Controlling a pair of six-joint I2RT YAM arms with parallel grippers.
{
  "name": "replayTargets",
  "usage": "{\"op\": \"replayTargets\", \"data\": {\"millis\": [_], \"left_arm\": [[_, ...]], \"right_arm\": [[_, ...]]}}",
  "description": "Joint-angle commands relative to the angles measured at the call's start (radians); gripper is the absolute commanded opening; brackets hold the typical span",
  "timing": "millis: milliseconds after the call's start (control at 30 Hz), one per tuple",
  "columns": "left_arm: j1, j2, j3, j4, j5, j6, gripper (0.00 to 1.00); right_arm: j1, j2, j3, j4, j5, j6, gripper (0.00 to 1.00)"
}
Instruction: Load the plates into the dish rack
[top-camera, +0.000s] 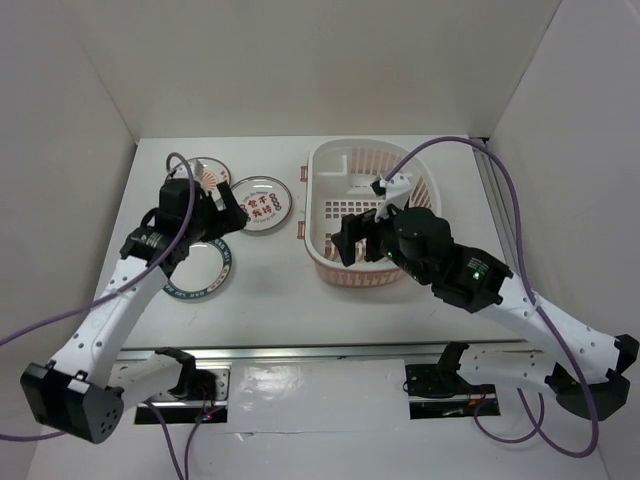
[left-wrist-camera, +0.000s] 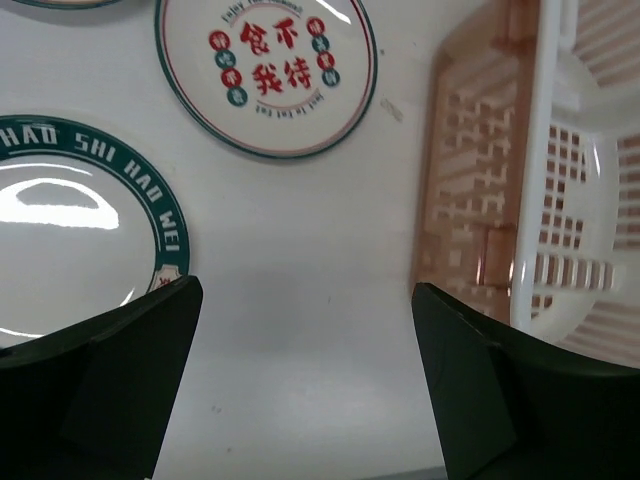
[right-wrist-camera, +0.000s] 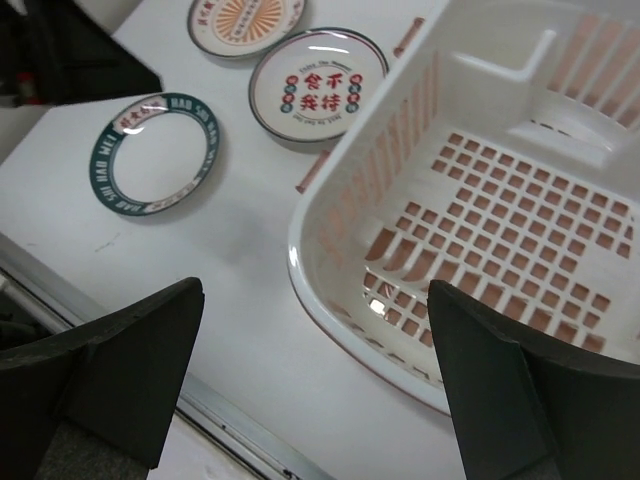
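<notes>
Both my left gripper (left-wrist-camera: 305, 290) and my right gripper (right-wrist-camera: 315, 290) stand wide apart and hold nothing; all three plates lie flat and face up on the table (top-camera: 270, 300), left of the dish rack (top-camera: 318, 200), none of them loaded yet; I judge the step in hand is taking a first plate, most likely the teal-rimmed plate (left-wrist-camera: 60, 230), which is just beside my left finger; to do it well I should shift left over its rim, tilt so that one finger slips under the lip and the other presses on top, then close gently, since a flat plate gives little to bite; the plate with red characters (left-wrist-camera: 265, 72) lies farther off, the orange one (right-wrist-camera: 245, 15) beyond it; being round, they have no long axis; the rack opens upward, its long axis running roughly near to far; my right gripper hovers over its near left rim.
</notes>
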Motion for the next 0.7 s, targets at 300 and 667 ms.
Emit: {"op": "replayTargets", "data": {"millis": [300, 667], "left_arm": [[0.566, 0.195, -0.064, 0.449, 0.302, -0.146, 1.00], [0.746, 0.535, -0.079, 0.670, 0.440, -0.214, 1.00]], "right_arm": [[0.010, -0.006, 0.070, 0.151, -0.100, -0.084, 1.00], [0.010, -0.007, 0.000, 0.181, -0.182, -0.093, 1.00]]}}
